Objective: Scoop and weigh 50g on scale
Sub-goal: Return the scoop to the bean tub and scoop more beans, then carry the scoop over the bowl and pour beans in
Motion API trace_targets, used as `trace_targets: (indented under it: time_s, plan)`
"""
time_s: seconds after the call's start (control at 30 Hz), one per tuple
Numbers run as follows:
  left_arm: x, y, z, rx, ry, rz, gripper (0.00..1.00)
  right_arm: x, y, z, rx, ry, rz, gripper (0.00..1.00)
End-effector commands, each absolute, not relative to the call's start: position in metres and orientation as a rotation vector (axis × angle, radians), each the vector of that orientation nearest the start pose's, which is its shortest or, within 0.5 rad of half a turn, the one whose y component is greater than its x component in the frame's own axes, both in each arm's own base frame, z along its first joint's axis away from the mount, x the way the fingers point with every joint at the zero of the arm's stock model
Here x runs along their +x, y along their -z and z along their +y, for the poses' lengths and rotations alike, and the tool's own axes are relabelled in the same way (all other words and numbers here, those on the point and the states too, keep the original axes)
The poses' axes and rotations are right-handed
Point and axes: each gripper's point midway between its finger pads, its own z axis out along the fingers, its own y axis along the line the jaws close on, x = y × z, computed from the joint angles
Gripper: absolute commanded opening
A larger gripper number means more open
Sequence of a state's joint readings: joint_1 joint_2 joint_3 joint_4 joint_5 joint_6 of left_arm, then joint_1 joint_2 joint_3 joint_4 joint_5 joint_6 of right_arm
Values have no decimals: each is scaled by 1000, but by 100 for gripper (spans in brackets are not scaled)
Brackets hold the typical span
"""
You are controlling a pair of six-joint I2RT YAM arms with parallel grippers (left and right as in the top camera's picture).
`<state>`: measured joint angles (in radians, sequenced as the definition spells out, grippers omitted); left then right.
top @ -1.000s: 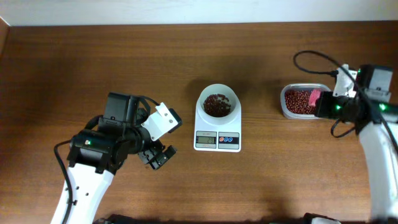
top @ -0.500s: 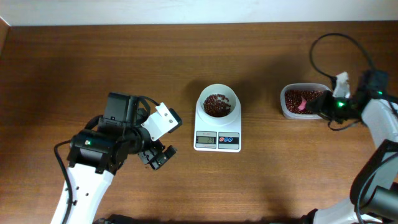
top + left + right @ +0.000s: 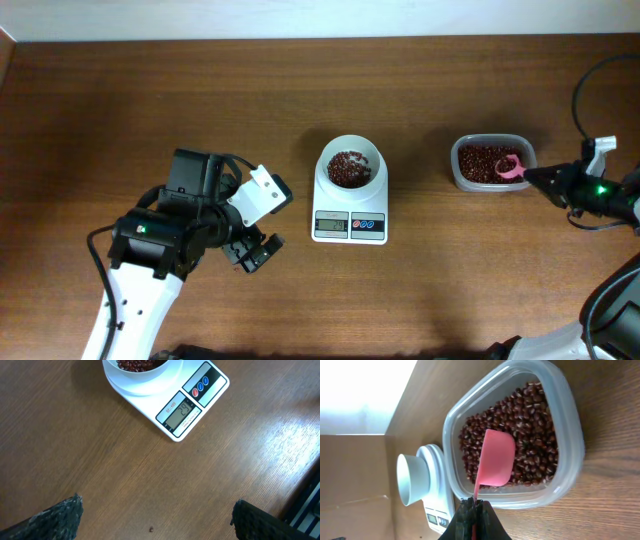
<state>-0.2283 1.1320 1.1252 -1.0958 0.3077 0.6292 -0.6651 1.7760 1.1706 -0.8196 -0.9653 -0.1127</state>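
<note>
The scale (image 3: 350, 226) sits mid-frame on the tabletop (image 3: 420, 90), its bowl (image 3: 350, 144) holding beans (image 3: 348, 170). At the right of the frame the right pincer (image 3: 545, 178) is closed on the scoop (image 3: 511, 167) handle. The scoop's long axis points left, cup over the tub (image 3: 456, 170), with the bowl farther left along that line. The left pincer (image 3: 252, 250) gapes empty, lower left of the scale and nearer to it.

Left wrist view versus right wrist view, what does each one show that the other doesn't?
Only the left wrist view: the open left hand and the beans inside the white bowl. Only the right wrist view: the shut right hand holding a pink scoop over the bean tub. Both: the scale, that bowl, the wooden table.
</note>
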Motion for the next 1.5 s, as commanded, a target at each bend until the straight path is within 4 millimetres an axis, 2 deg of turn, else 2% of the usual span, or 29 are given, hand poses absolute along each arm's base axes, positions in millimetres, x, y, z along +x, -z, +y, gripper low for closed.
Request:
trace_targets:
  time_s: [0.0,0.1,0.53,0.63,0.73,0.93,1.03,1.13,1.27,1.43,1.47]
  plan:
    - [244,-209,-111,1180,271,2292,99,352,-120,-89,538,-1187,2298,4]
    - [244,-209,-111,1180,271,2291,99,349,-114,-91,580,-1161,2335,4]
    - [244,-209,-111,1180,271,2292,99,353,-135,-80,534,-1302,2223,4]
    - [244,-209,-111,1180,271,2292,99,356,-149,-73,501,-1388,2148,4]
    - [244,-209,-111,1180,271,2292,99,358,-150,-61,463,-1407,2159,4]
    - [244,-209,-111,1180,271,2291,99,370,-160,-1,231,-1513,2170,4]
    - [244,-209,-111,1180,271,2291,99,368,-168,40,112,-1622,2168,4]
    - [244,-209,-111,1180,271,2291,99,363,-171,71,20,-1685,2182,4]
    - [244,-209,-111,1180,271,2292,99,362,-172,94,-59,-1708,2196,4]
    - [244,-209,-111,1180,271,2292,99,373,-176,122,-173,-1698,2184,4]
    - [244,-209,-111,1180,271,2292,99,374,-170,127,-166,-1665,2227,4]
